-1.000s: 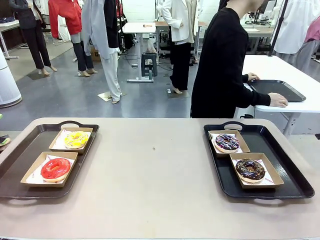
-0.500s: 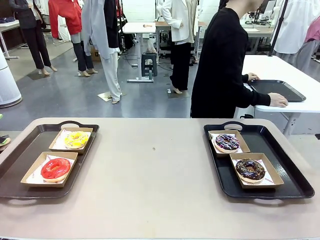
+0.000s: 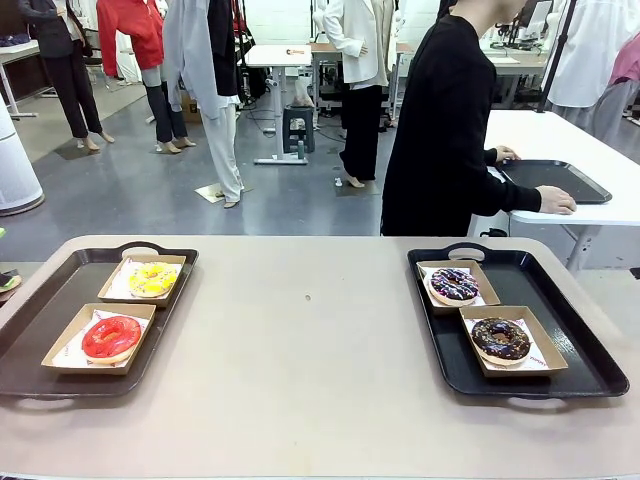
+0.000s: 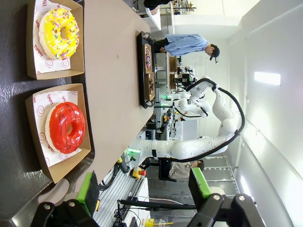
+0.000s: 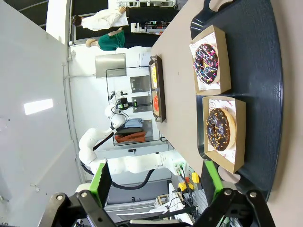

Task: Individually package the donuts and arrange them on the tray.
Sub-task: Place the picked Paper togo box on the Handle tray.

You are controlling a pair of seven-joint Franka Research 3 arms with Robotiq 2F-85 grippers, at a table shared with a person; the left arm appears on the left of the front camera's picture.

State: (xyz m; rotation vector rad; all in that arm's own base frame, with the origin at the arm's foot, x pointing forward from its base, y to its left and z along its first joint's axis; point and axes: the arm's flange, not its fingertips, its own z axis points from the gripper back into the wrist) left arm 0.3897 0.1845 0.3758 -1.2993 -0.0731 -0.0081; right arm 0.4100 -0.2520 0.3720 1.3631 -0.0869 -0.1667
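On the left black tray point(image 3: 40, 310) a yellow donut point(image 3: 152, 279) and a red donut point(image 3: 111, 337) each lie in a shallow cardboard box. The right black tray point(image 3: 575, 320) carries a purple sprinkled donut point(image 3: 454, 285) and a chocolate donut point(image 3: 500, 339), also boxed. In the left wrist view my left gripper point(image 4: 142, 187) stands open, apart from the red donut point(image 4: 66, 126) and yellow donut point(image 4: 59, 31). The right wrist view has my right gripper point(image 5: 156, 182) open, off the tray's edge beside the chocolate donut point(image 5: 220, 130) and the purple donut point(image 5: 208, 63).
A person in black point(image 3: 445, 130) stands beyond the far edge, turned to another white table with a black tray point(image 3: 555, 180). The beige tabletop point(image 3: 300, 340) lies bare between the two trays.
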